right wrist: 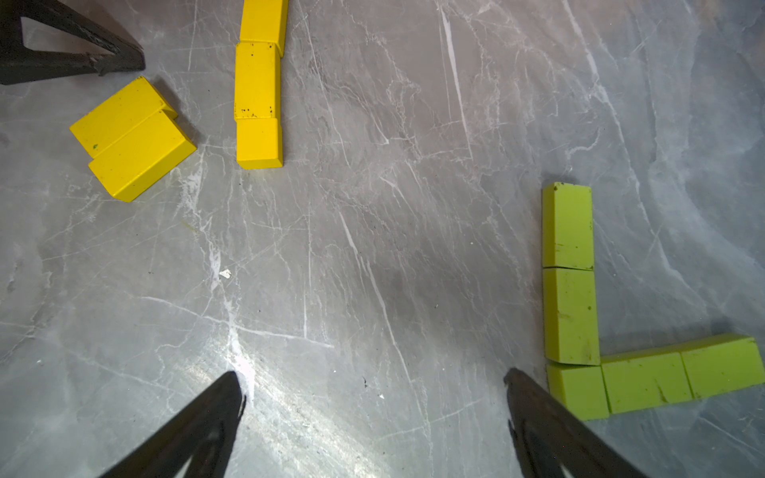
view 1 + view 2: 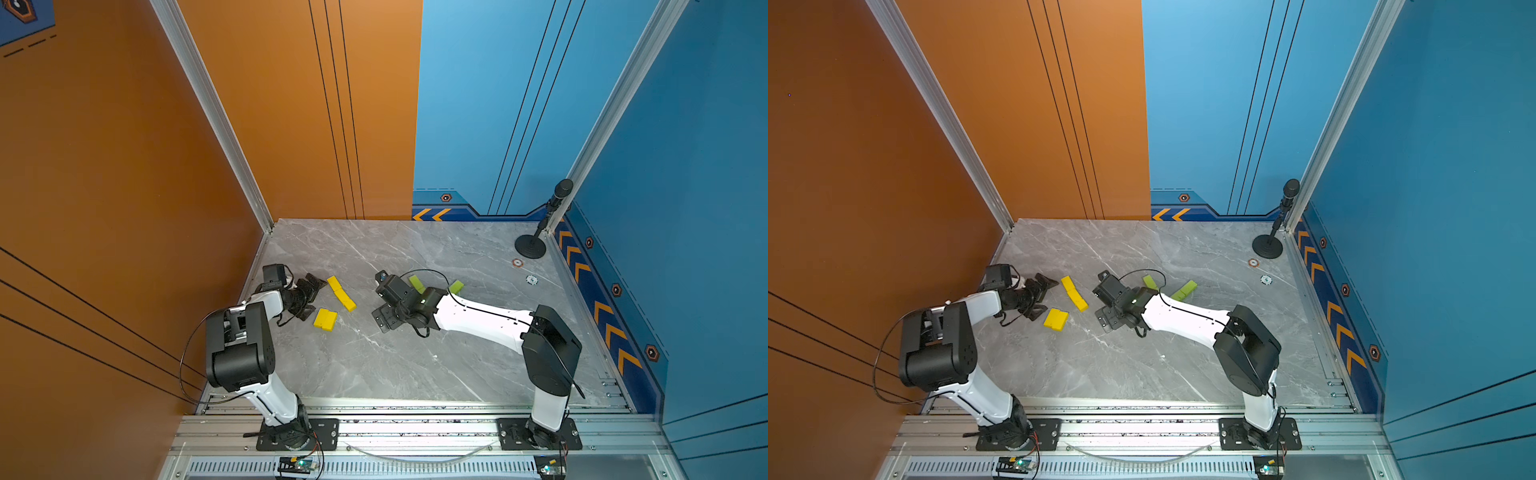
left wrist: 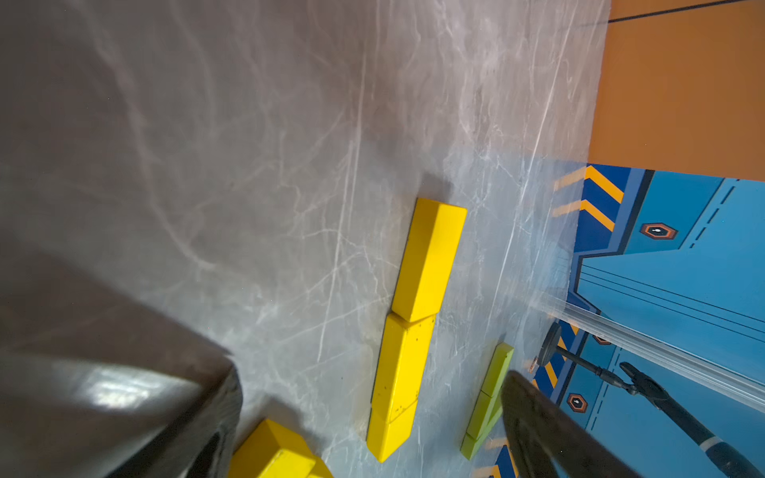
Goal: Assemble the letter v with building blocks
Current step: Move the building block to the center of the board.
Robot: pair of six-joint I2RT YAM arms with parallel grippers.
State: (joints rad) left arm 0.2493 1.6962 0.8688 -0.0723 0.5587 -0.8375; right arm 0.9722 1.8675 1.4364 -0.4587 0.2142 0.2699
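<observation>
Three yellow building blocks (image 2: 341, 294) (image 2: 1074, 293) (image 1: 257, 82) lie end to end in a slanted row (image 3: 407, 331). Two more yellow blocks (image 2: 325, 319) (image 2: 1055, 319) (image 1: 132, 138) sit side by side near it. Lime-green blocks form two arms meeting at a corner (image 1: 571, 289) (image 1: 662, 380), partly hidden behind the right arm in both top views (image 2: 456, 286) (image 2: 1184, 290). My left gripper (image 2: 312, 297) (image 2: 1043, 296) (image 3: 370, 370) is open, left of the yellow blocks, holding nothing. My right gripper (image 2: 386, 309) (image 2: 1108, 311) (image 1: 371, 374) is open over bare table between the yellow and green blocks.
A black microphone stand (image 2: 536, 241) (image 2: 1268, 245) stands in the far right corner, with two small round discs (image 2: 517, 262) (image 2: 531, 280) near it. Orange and blue walls close the table on three sides; a metal rail (image 2: 415, 419) runs along the front.
</observation>
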